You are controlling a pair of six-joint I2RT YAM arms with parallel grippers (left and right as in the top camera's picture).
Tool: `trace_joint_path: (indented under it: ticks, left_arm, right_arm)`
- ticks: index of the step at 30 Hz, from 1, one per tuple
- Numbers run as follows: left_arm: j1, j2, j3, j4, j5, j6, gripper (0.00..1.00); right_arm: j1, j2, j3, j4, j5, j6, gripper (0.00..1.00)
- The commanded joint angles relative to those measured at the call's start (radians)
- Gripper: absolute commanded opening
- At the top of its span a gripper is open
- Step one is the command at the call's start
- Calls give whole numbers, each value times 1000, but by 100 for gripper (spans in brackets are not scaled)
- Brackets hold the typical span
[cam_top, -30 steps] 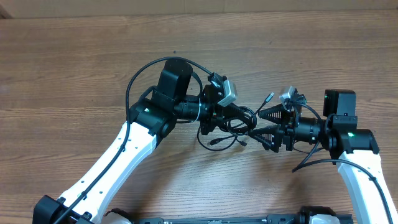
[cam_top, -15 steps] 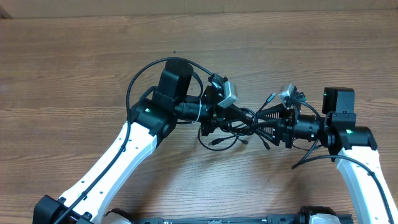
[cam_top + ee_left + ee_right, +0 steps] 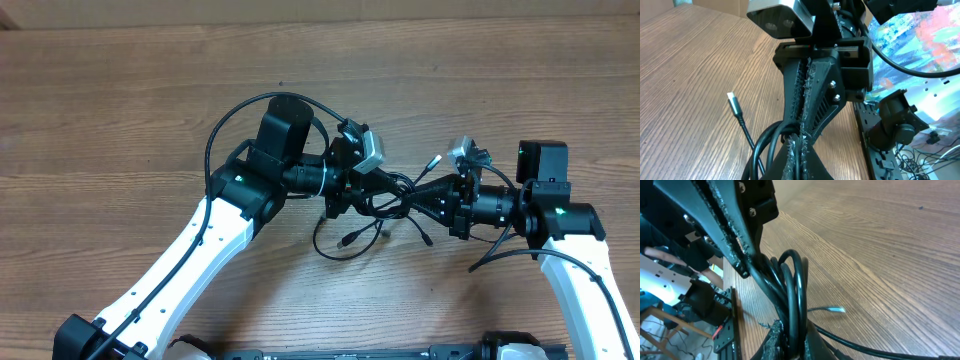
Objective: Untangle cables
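The cables (image 3: 340, 243) are a tangle of thin black cords held up between the two grippers at mid-table. A loop of them sags towards the wood. My left gripper (image 3: 398, 193) reaches in from the left and is shut on the bundle. In its own view the left gripper (image 3: 801, 150) has cable loops (image 3: 765, 150) curling round its fingers. My right gripper (image 3: 412, 197) comes in from the right, tip to tip with the left. In the right wrist view the right gripper (image 3: 791, 335) is shut on several strands (image 3: 796, 290). Silver-tipped plugs (image 3: 432, 158) (image 3: 731, 98) (image 3: 837, 310) hang loose.
The wooden table (image 3: 120, 100) stretches around both arms. A thick black arm wire (image 3: 225, 125) arcs over the left arm. A black rail (image 3: 350, 352) runs along the table's front edge. A rack with power strips (image 3: 880, 150) stands off the table.
My right gripper has gone from wide open to shut on the cables and has moved slightly left. The hanging loop and lower plugs have shifted. The left gripper stays shut.
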Motion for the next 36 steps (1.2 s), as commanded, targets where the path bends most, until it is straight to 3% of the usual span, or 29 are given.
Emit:
trace_joint_path:
  ticks: [1, 10, 11, 12, 15, 17, 22, 30, 36]
  left_arm:
    - [-10, -23, 17, -7, 12, -7, 4]
    - [-10, -23, 17, -60, -39, -8, 7]
    - [-10, -23, 17, -60, -39, -8, 15]
    - [-10, -23, 17, -60, -38, -8, 31]
    - [-10, -23, 17, -62, -37, -8, 51]
    - [-8, -24, 17, -66, -37, -8, 54]
    - [14, -25, 17, -84, -35, -17, 77]
    - [130, -25, 17, -180, -35, -24, 82]
    - [146, -24, 17, -214, 4, 34, 85]
  right_arm:
    - [0, 3, 13, 11, -18, 2, 4]
    - [0, 3, 13, 11, -18, 2, 4]
    - [0, 3, 13, 11, -18, 2, 4]
    - [0, 3, 13, 11, -18, 2, 4]
    - [-1, 3, 13, 13, -17, 2, 4]
    - [-1, 3, 13, 19, -17, 2, 4]
    - [-2, 3, 13, 34, -17, 3, 4]
    - [-53, 3, 13, 86, -24, 108, 4]
    - [-75, 3, 13, 173, -156, 163, 4]
